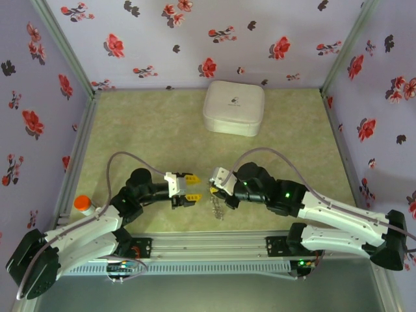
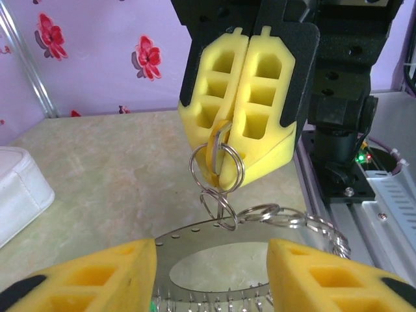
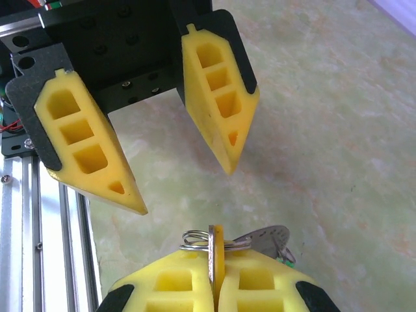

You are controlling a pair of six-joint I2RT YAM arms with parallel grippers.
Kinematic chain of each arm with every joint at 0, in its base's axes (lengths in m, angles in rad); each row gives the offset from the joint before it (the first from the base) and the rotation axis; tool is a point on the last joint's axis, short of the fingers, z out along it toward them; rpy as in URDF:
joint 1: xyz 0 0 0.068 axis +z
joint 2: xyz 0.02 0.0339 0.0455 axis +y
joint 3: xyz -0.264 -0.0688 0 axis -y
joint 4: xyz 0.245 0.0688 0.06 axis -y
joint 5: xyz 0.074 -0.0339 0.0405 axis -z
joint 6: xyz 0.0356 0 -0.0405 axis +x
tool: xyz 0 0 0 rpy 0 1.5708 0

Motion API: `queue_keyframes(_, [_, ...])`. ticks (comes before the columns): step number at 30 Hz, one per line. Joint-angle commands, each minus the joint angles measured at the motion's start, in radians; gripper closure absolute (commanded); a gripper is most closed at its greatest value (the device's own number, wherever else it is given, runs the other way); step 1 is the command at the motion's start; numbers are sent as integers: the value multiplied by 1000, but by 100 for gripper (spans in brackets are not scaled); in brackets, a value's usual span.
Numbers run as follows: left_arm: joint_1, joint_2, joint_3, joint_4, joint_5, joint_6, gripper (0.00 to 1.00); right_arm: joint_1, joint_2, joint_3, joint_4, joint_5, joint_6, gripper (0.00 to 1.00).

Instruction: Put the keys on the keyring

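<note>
My right gripper (image 3: 218,253) is shut on a key (image 3: 217,242) with a yellow-orange head, and a small split ring is pinched with it. In the left wrist view those shut fingers (image 2: 260,110) point down at the key (image 2: 218,138), and linked split rings hang from it to the grey keyring (image 2: 166,250), a flat loop with holes and small hooks. My left gripper (image 2: 212,260) stands open with nothing between its fingers. A green speck (image 3: 289,262) shows by the keyring's edge (image 3: 266,237). From above, the left gripper (image 1: 195,187) faces the right gripper (image 1: 213,184), and the keyring (image 1: 216,205) dangles below.
A white rounded box (image 1: 234,107) sits at the back of the green mat. An orange-capped object (image 1: 82,203) stands by the left rail. The metal base rail (image 1: 208,247) runs along the near edge, close under both grippers. Flowered walls enclose three sides.
</note>
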Motion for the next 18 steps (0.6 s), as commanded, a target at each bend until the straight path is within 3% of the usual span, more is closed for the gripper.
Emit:
queue_keyframes(1, [3, -36, 1, 41, -76, 29, 44, 7, 3, 43, -12, 35, -32, 100])
queue_keyframes(7, [9, -105, -31, 67, -369, 98, 37, 9, 83, 85, -15, 60, -52, 100])
queue_keyframes(15, [76, -206, -38, 159, -883, 106, 32, 78, 312, 161, 234, -58, 7, 100])
queue_keyframes(18, [112, -236, -41, 175, -1016, 106, 31, 87, 401, 186, 361, -132, 48, 100])
